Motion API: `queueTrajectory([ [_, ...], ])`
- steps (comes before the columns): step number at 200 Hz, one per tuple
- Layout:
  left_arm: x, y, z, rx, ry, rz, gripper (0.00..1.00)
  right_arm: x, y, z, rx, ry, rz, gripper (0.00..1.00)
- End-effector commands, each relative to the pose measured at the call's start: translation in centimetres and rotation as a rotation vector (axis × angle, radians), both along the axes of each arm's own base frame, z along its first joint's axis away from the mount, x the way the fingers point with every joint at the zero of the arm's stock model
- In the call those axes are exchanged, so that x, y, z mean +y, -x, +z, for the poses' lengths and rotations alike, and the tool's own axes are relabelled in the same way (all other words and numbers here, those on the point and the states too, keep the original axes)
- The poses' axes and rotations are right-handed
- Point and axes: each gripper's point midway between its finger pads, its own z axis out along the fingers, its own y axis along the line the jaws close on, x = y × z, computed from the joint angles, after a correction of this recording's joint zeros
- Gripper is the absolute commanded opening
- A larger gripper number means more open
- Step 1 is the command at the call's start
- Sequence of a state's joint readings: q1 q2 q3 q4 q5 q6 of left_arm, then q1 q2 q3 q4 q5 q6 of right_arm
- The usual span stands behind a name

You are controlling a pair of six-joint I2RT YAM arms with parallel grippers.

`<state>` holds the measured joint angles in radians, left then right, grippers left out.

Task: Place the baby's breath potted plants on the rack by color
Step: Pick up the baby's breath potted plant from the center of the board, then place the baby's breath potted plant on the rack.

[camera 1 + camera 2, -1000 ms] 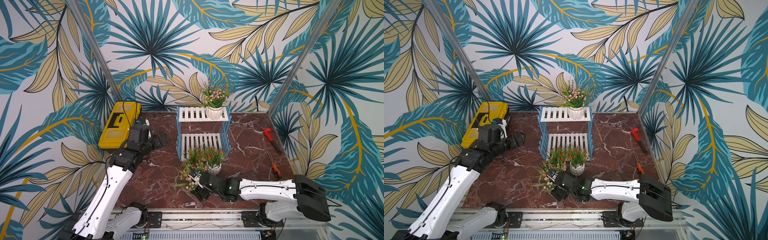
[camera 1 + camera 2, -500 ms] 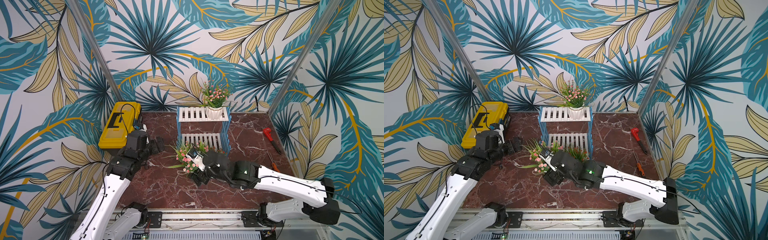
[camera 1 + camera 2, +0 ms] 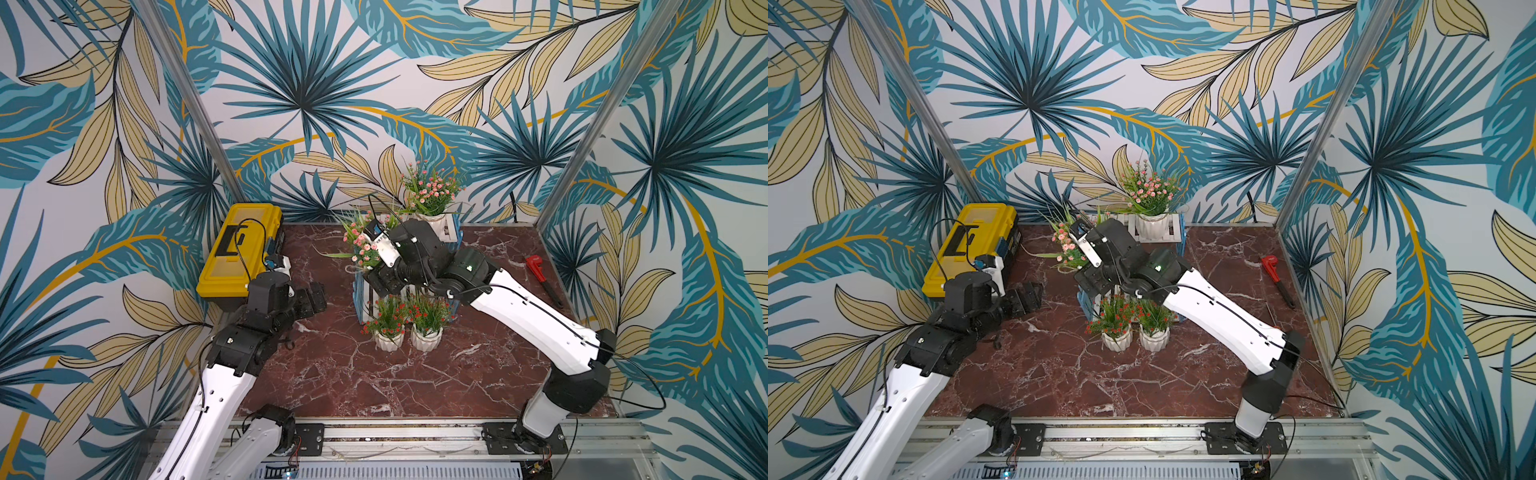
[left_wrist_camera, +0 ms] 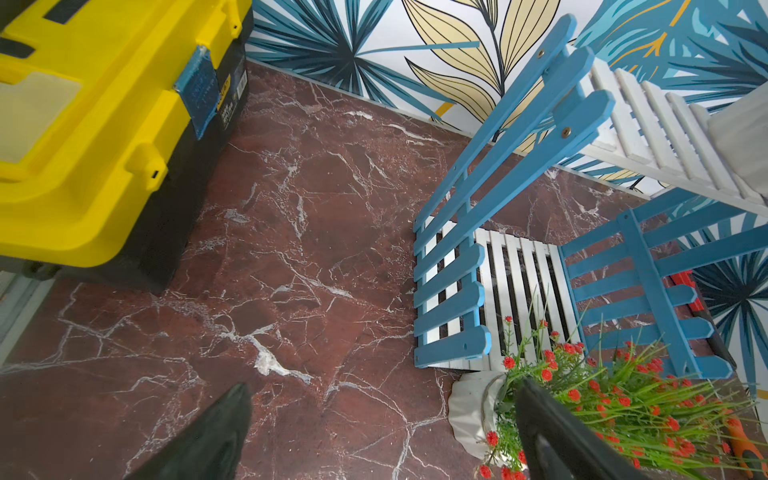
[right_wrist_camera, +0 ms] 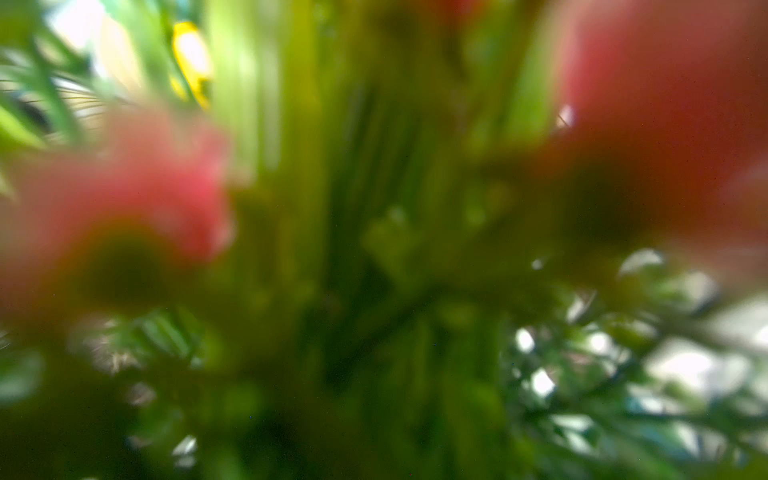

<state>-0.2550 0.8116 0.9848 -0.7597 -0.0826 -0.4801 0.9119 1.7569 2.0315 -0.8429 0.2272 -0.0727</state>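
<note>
A staged robot test booth is indicated by leaf-printed wall panels (image 3: 311, 83), aluminium posts (image 3: 192, 104), a marble-look tabletop (image 3: 353, 374) and a mounting rail (image 3: 415, 434)

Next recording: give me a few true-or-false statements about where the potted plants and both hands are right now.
Both red-flowered plants in white ribbed pots stand on the red marble tabletop. True.
The upper shelf of the blue-and-white slatted rack is bare. False: a pink-flowered potted plant stands on it.
The right hand holds a second pink-flowered potted plant off the tabletop. True.
The left hand grips the yellow plastic toolbox. False: it is open and empty, near the toolbox.
</note>
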Motion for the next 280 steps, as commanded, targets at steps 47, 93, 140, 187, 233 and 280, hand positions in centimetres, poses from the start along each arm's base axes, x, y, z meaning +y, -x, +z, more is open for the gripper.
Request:
queueTrajectory([
  [47, 0.3, 1.1, -0.6, -0.017, 0.016, 0.013, 1.0, -0.7, -6.0, 4.7, -0.09, -0.097, -0.095, 0.27],
  [93, 0.2, 0.6, -1.3, 0.008, 0.026, 0.026, 0.99, -1.5, -9.5, 4.1, -0.097, -0.088, -0.142, 0.26],
  [140, 0.1, 0.5, -3.2, 0.045, 0.05, 0.043, 1.0, -0.3, -11.3, 3.8, -0.117, -0.119, -0.13, 0.26],
  [187, 0.2, 0.5, -3.4, 0.043, 0.048, 0.049, 0.99, -0.3, -12.9, 4.1, -0.161, -0.133, -0.166, 0.26],
  [233, -0.4, 0.1, -4.2, 0.052, 0.06, 0.027, 1.0, -0.2, -14.3, 3.0, -0.159, -0.117, -0.189, 0.26],
  [280, -0.4, 0.1, -4.7, 0.037, 0.066, 0.024, 0.99, 0.2, -15.9, 1.4, -0.151, -0.109, -0.202, 0.26],
])
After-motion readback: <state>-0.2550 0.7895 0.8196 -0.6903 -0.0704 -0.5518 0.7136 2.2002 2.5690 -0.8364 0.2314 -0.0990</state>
